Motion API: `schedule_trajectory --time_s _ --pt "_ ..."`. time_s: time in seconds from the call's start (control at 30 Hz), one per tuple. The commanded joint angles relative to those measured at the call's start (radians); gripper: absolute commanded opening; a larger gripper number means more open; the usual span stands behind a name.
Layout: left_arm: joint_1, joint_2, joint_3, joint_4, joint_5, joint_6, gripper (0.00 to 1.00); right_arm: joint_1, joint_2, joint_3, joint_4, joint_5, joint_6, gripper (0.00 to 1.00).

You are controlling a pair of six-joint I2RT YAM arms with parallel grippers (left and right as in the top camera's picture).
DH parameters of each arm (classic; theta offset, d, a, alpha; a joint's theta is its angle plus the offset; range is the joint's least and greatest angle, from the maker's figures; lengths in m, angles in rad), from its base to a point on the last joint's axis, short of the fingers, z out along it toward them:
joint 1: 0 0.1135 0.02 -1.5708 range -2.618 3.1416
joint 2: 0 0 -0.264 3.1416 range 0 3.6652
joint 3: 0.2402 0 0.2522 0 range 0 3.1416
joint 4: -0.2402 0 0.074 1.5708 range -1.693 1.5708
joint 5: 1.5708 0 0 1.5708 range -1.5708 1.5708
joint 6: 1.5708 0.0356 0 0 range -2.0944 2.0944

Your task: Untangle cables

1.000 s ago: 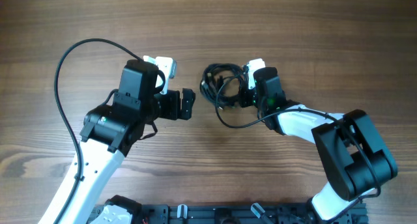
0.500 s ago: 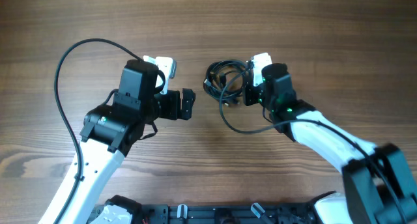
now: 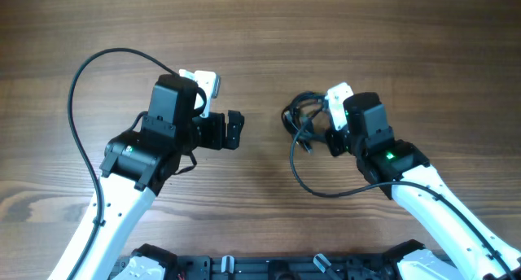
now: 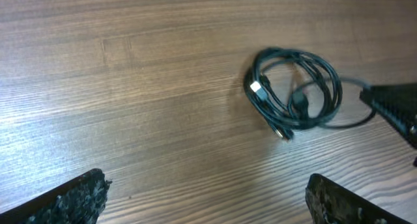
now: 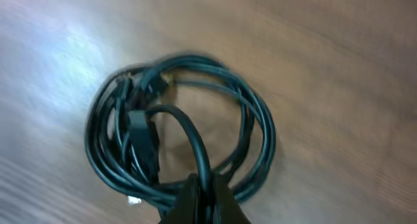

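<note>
The cables (image 3: 303, 117) are thin black cords wound into one small coil right of the table's centre. My right gripper (image 3: 324, 129) is at the coil's right side, shut on one strand. In the right wrist view the coil (image 5: 130, 129) fills the frame and a strand runs between the closed right gripper (image 5: 205, 199). My left gripper (image 3: 238, 130) stands open well left of the coil, touching nothing. In the left wrist view the coil (image 4: 296, 94) lies far ahead of the wide-apart left gripper (image 4: 208, 198).
The left arm's own thick black wire (image 3: 79, 80) arcs over the table at the far left. A black rail (image 3: 244, 268) runs along the front edge. The right gripper's tip (image 4: 391, 107) shows at the right edge of the left wrist view.
My right gripper has moved right and toward the front, dragging the coil with it, away from the left gripper. The left arm has not moved.
</note>
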State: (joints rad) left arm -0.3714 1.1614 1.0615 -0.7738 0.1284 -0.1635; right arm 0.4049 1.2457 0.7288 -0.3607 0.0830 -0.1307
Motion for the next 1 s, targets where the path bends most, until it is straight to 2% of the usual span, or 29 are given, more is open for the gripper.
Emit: schedule_trajectory --time_s 0.0,0.17,0.4,0.53,0.67,0.83,0.97 --pt "-0.003 0.006 0.018 0.011 0.011 -0.001 1.0 0.002 -0.011 0.028 -0.063 0.117 -0.092 0.04" --pt "-0.003 0.006 0.018 0.014 0.012 -0.001 1.0 0.002 -0.011 0.046 -0.088 0.153 -0.135 0.04" --pt "-0.003 0.006 0.018 0.029 0.012 -0.002 1.0 0.002 0.011 0.046 0.174 -0.217 -0.169 0.05" --pt "-0.003 0.006 0.018 0.029 0.012 -0.002 1.0 0.002 0.092 0.046 0.248 -0.325 -0.187 0.04" --pt "-0.003 0.006 0.018 0.03 0.012 -0.002 1.0 0.032 0.177 0.046 0.245 -0.355 -0.211 0.04" --pt "-0.003 0.006 0.018 0.044 0.012 -0.001 1.0 0.082 0.181 0.047 0.206 -0.34 -0.288 0.04" --pt "-0.003 0.006 0.018 0.053 0.012 -0.001 1.0 0.083 0.181 0.071 0.078 -0.237 -0.29 0.04"
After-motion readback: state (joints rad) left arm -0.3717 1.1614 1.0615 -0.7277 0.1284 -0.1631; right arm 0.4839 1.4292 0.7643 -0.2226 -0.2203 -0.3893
